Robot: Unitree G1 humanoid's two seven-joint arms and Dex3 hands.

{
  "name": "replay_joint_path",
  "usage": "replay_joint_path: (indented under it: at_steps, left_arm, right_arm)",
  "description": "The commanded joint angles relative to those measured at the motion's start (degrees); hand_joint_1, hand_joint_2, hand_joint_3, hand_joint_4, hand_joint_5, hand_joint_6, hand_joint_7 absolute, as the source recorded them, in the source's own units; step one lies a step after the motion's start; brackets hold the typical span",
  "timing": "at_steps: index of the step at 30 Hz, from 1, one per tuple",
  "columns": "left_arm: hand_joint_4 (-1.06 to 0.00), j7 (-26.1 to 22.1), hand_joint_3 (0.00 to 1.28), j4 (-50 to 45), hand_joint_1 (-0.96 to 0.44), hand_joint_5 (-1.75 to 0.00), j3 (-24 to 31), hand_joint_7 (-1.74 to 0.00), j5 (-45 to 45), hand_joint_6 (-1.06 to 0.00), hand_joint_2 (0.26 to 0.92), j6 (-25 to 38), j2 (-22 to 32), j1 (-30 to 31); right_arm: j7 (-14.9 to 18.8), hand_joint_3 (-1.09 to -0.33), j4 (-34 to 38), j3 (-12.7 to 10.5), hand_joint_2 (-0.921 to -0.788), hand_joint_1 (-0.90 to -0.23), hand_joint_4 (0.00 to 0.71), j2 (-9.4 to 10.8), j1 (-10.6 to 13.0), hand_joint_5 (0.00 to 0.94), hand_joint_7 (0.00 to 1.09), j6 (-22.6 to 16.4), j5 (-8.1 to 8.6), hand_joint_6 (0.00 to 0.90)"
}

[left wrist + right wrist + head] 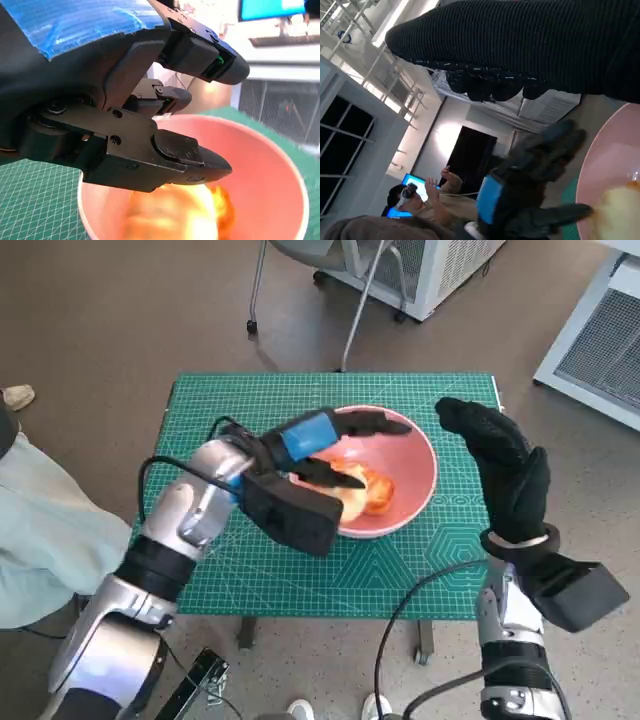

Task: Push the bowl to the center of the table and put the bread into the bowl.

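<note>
The pink bowl (412,452) stands on the green mat, a little right of the table's middle. The orange-and-pale bread (368,490) lies inside it. My left hand (322,445) hovers over the bowl's left half with fingers apart, just above the bread and gripping nothing. The left wrist view shows the left hand (125,125) over the bowl (272,170), with the blurred bread (175,215) below the fingers. My right hand (505,465) stands upright just outside the bowl's right rim, fingers extended and empty. In the right wrist view the glove (520,45) crosses above the bowl (610,165).
The green cutting mat (250,570) covers the small table. A person in pale clothing (40,530) sits close to the table's left side. Chair legs (350,310) and a white cabinet (600,330) stand beyond the far edge. A person wearing a headset (415,197) appears in the right wrist view.
</note>
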Motion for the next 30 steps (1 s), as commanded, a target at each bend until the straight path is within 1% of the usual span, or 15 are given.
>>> replay_joint_path:
  at_steps: [1,4,7,8,10,14,15,16,18,22,25,28,30]
  left_arm:
    - [-0.37,-3.1,0.03,-3.1,-0.09,-0.01,3.9,-0.16,-6.3,-0.51,0.921,1.3,0.7,2.6]
    - [-0.4,-4.3,0.03,-4.6,-0.09,-0.02,6.5,-0.16,-10.3,-0.52,0.921,1.4,0.8,3.9]
    - [-0.44,-3.7,0.03,-5.7,-0.1,-0.04,9.5,-0.17,-14.2,-0.55,0.921,-0.1,1.0,5.8]
    - [-0.46,-2.2,0.03,-5.9,-0.1,-0.05,11.3,-0.18,-16.0,-0.56,0.921,-1.7,0.9,7.0]
    - [-0.51,-0.6,0.04,-6.0,-0.1,-0.07,13.2,-0.2,-17.8,-0.58,0.921,-3.6,0.7,8.2]
    - [-0.55,4.3,0.04,-4.6,-0.12,-0.08,17.0,-0.22,-21.2,-0.61,0.921,-9.9,-0.5,10.5]
    - [-0.54,5.4,0.08,-4.7,-0.13,-0.07,18.0,-0.25,-22.2,-0.57,0.921,-11.2,-1.1,11.3]
    - [-0.53,6.7,0.12,-5.0,-0.14,-0.07,19.0,-0.36,-23.3,-0.51,0.911,-12.7,-1.8,12.2]
    - [-0.57,8.3,0.08,-5.2,-0.13,-0.08,20.1,-0.45,-24.5,-0.51,0.907,-14.5,-2.5,13.1]
    - [-0.61,11.3,0.05,-7.4,-0.11,-0.09,22.3,-0.51,-27.4,-0.52,0.913,-16.7,-4.9,15.8]
    - [-0.62,12.0,0.05,-8.9,-0.1,-0.1,23.0,-0.54,-28.8,-0.52,0.918,-16.8,-6.0,17.1]
    - [-0.61,12.5,0.05,-11.5,-0.11,-0.12,23.6,-0.62,-30.3,-0.48,0.92,-15.7,-7.3,18.9]
    - [-0.58,12.6,0.06,-12.9,-0.13,-0.13,23.7,-0.69,-31.0,-0.43,0.92,-15.1,-7.9,20.0]
  right_arm:
    - [-1.4,-0.72,-0.5,0.1,-0.921,-0.598,0.427,-0.6,0.1,0.016,0.74,0.7,-1.75,0.085]
    - [-2.3,-0.722,-1.3,0.2,-0.921,-0.596,0.428,-0.7,-0.1,0.017,0.75,1.1,-2.28,0.084]
    - [-3.6,-0.726,-2.2,0.2,-0.921,-0.595,0.428,-0.7,-0.3,0.016,0.75,1.5,-3.11,0.08]
    - [-4.3,-0.728,-2.6,0.1,-0.921,-0.594,0.428,-0.8,-0.5,0.016,0.76,1.7,-3.4,0.078]
    - [-5.1,-0.734,-3.1,0.1,-0.921,-0.592,0.427,-0.9,-0.7,0.015,0.78,2.1,-3.64,0.062]
    - [-7.1,-0.743,-4.0,0.0,-0.921,-0.585,0.425,-0.6,-1.2,0.013,0.8,2.7,-4.26,0.05]
    - [-7.8,-0.75,-4.2,-0.1,-0.921,-0.585,0.419,-0.5,-1.4,0.01,0.8,2.7,-4.56,0.04]
    - [-8.7,-0.756,-4.5,0.0,-0.921,-0.583,0.416,-0.1,-1.6,0.009,0.82,2.7,-5.08,0.03]
    - [-9.9,-0.757,-4.9,0.1,-0.921,-0.578,0.417,0.1,-1.8,0.01,0.83,2.7,-5.65,0.025]
    - [-12.9,-0.757,-5.2,0.4,-0.921,-0.585,0.409,0.9,-2.6,0.006,0.83,2.6,-7.45,0.015]
    - [-14.3,-0.756,-5.6,0.7,-0.921,-0.593,0.405,1.1,-2.9,0.005,0.83,2.8,-8.55,0.009]
    - [-15.6,-0.755,-6.1,1.1,-0.921,-0.594,0.404,1.2,-3.3,0.004,0.83,3.3,-9.82,0.004]
    - [-16.1,-0.755,-6.5,1.2,-0.921,-0.589,0.404,1.1,-3.6,0.004,0.82,3.8,-10.18,0.003]
